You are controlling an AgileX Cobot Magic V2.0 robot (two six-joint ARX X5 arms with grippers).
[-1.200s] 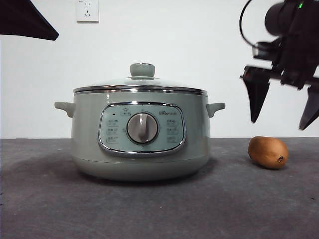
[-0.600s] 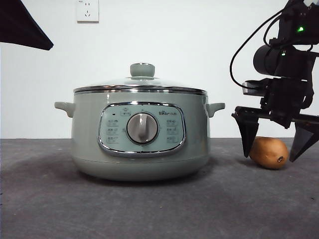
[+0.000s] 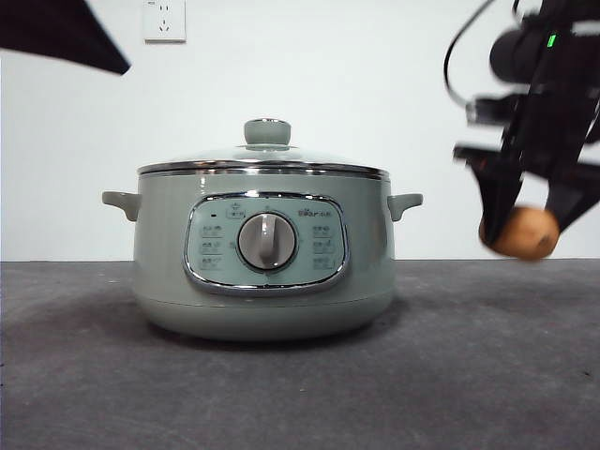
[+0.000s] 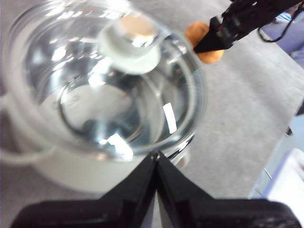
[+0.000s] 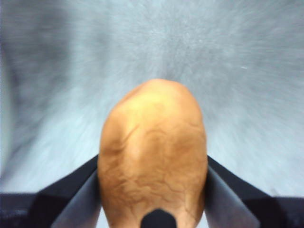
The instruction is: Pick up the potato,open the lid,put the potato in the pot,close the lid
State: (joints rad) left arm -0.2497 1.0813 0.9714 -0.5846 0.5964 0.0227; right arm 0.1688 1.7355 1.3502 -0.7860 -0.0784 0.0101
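The brown-orange potato (image 3: 525, 234) hangs above the table to the right of the pot, with my right gripper (image 3: 527, 225) shut on it. The right wrist view shows the potato (image 5: 152, 166) filling the gap between both jaws of the right gripper (image 5: 153, 164). The sage-green pot (image 3: 262, 281) stands in the middle with the glass lid (image 3: 262, 157) seated on it. My left gripper (image 4: 156, 154) is shut and empty, hovering to the front left of the pot. In the front view the left arm (image 3: 56, 33) shows only as a dark tip at the top left.
The grey table (image 3: 300, 384) reaches back to a white wall with a socket (image 3: 164, 19). In the left wrist view the right gripper (image 4: 213, 40) with the potato (image 4: 197, 31) shows beyond the pot (image 4: 71, 171). A pale object (image 4: 285, 185) lies past the table edge.
The right gripper came down around the potato on the table, shut on it and lifted it clear of the surface. The left arm's tip shifted slightly.
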